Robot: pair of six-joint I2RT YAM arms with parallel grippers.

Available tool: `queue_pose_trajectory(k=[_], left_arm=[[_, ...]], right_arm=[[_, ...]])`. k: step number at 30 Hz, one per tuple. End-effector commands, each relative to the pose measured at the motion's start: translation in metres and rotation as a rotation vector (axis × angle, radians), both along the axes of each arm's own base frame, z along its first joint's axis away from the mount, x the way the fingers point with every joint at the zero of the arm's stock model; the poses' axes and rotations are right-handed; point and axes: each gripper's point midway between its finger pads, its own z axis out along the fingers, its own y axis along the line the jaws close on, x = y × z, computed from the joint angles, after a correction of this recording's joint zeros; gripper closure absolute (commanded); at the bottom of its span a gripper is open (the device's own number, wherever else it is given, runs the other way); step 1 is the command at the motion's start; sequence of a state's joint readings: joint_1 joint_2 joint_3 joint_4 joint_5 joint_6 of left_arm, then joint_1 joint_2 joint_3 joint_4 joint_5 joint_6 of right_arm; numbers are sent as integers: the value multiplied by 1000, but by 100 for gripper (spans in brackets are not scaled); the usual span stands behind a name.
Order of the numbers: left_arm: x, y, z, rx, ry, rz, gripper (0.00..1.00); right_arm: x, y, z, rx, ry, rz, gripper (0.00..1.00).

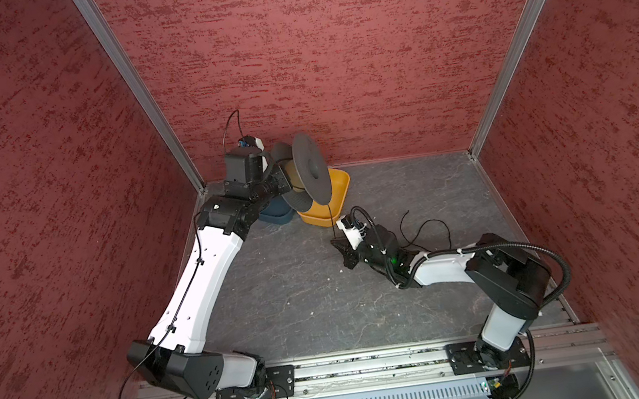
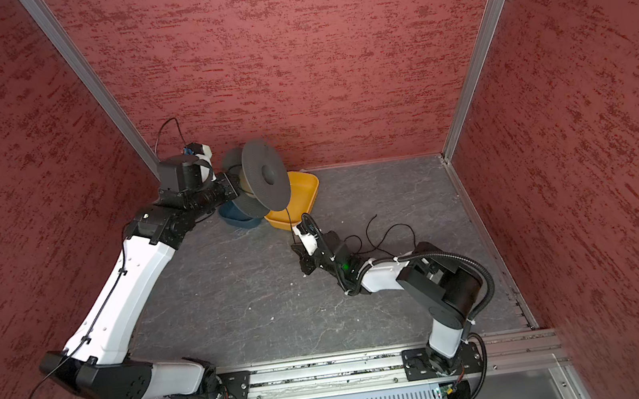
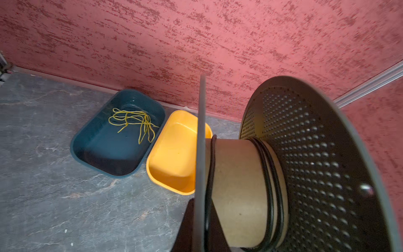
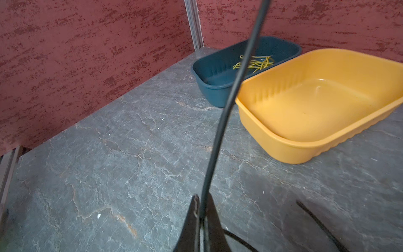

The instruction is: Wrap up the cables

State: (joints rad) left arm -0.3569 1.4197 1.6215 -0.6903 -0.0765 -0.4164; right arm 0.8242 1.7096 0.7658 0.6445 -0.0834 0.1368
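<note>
My left gripper (image 3: 201, 220) is shut on one flange of a black spool (image 1: 309, 168) with a cardboard core (image 3: 237, 185), holding it in the air above the trays. A few turns of the black cable (image 3: 272, 185) lie on the core. From the spool the cable (image 1: 331, 224) runs straight down to my right gripper (image 1: 336, 242), which is shut on it low over the table. In the right wrist view the cable (image 4: 229, 102) leaves the closed right gripper (image 4: 202, 205) and rises out of frame. The rest of it lies in loose loops (image 1: 430, 228) behind that gripper.
A blue tray (image 3: 98, 150) holding yellow-green strands (image 3: 133, 120) and a yellow tray (image 3: 157, 159) stand side by side against the back wall, under and beside the spool. Red walls close in the grey table (image 1: 301, 295) on three sides.
</note>
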Motion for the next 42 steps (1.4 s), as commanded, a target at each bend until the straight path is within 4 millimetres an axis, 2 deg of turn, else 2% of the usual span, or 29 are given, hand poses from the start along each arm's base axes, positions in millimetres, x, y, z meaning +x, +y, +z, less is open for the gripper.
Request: queue_pose_trajectory(k=[1,4,12,13,14,16,23,26,35,41,42], left_arm=[[14,9,29,57,-133,91,100],[18,7,17,117,-115,110,100],[27,4,-11,228,-63,140,100],[28,4,-16,240,-54,142,100],[29,4,-19,249,-49,144,100],[31,3,-27,280,-33,148,100],[30,-7,-49,386,10,144,100],[29,-12,-56,400,23,128,100],[19,-33,-72,439,58,58,100],[15,-45,-78,444,81,18,100],[14,-46,-78,445,83,14,100]], right_arm=[[-16,6,4,-76,-31,36,100],[-20,6,17,-96,-30,17,100],[-32,-3,69,-116,-56,-27,100],[-33,-4,70,-124,-50,-28,100],[-36,-7,86,-102,-67,-29,100],[-36,-11,98,-100,-73,-39,100],[-13,-42,130,-160,-126,-245,100],[-2,-47,145,-153,-171,-310,100],[20,-43,187,-65,-280,-413,95],[22,-35,206,-5,-334,-399,91],[27,-30,196,-23,-323,-399,90]])
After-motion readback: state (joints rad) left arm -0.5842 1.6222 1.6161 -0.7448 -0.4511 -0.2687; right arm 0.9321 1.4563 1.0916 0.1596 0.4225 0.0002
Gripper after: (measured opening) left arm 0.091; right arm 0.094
